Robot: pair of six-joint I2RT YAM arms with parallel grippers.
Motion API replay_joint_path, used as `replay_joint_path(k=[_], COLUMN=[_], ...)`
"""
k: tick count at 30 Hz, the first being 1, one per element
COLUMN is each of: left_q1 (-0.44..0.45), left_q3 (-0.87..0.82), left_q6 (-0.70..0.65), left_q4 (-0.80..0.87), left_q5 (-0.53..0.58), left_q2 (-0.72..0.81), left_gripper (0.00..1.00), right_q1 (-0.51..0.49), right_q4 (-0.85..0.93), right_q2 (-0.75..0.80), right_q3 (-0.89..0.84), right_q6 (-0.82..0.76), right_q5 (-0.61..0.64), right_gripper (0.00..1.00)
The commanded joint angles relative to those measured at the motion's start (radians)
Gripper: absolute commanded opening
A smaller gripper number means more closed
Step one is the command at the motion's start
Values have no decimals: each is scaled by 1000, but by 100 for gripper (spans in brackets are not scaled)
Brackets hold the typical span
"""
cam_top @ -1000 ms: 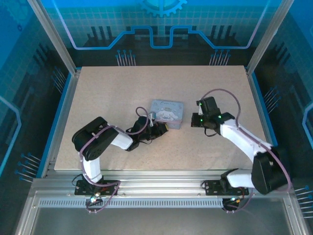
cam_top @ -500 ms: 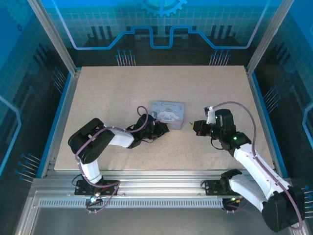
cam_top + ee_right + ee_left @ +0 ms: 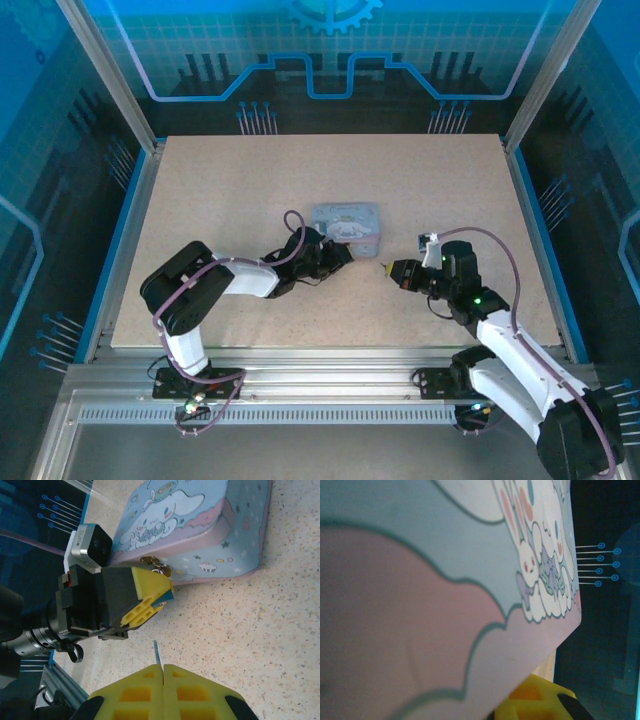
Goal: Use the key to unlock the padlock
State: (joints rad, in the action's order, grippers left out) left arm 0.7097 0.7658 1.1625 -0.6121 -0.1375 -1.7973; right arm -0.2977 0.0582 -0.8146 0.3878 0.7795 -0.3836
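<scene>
Left gripper: you have it low over the table, at the near-left corner of the tin; its yellow fingers stand narrow, almost together, and pinch a small dark blue piece at their tips.
Padlock: that dark blue piece is what you can take for the lock; it sits between the left fingertips, just beside the tin's lower edge; its shackle is too small to make out.
Right gripper: you have it to the right of the tin, aimed leftward at the other gripper; its two yellow fingers are pressed flat together, holding the key.
Key: a thin dark sliver that sticks straight out of the seam between the right fingers; its tip points toward the left fingertips but stands apart from them, with bare table between; it touches neither lock nor tin.
Tin: pale blue with a cartoon rabbit and pink clouds; it lies near the middle of the table; in your left wrist view the printed face sits close up against the camera, with one yellow finger below it.
Brass fitting: a small gold-coloured part on the tin's edge, just above the left fingertips.
Table: speckled beige; the two grippers are near each other on it, not touching.
</scene>
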Motion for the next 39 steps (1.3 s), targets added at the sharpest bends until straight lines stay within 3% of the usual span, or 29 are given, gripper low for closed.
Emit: replay_joint_path(k=[1, 11, 18, 39], left_q1=[5, 4, 4, 5], left_q3=[31, 35, 37, 57], left_q6=[27, 41, 59, 69], left_q4=[-45, -59, -83, -119], left_q5=[16, 15, 14, 1], left_q2=[21, 17, 4, -14], left_gripper=[0, 0, 0, 0], right_q1=[10, 11, 13, 68], right_q4=[-106, -142, -126, -447], right_q2=[20, 16, -65, -246], right_q3=[-34, -19, 55, -76], right_q6=[86, 152, 159, 343], right_q5=[-26, -28, -28, -72], right_gripper=[0, 0, 0, 0])
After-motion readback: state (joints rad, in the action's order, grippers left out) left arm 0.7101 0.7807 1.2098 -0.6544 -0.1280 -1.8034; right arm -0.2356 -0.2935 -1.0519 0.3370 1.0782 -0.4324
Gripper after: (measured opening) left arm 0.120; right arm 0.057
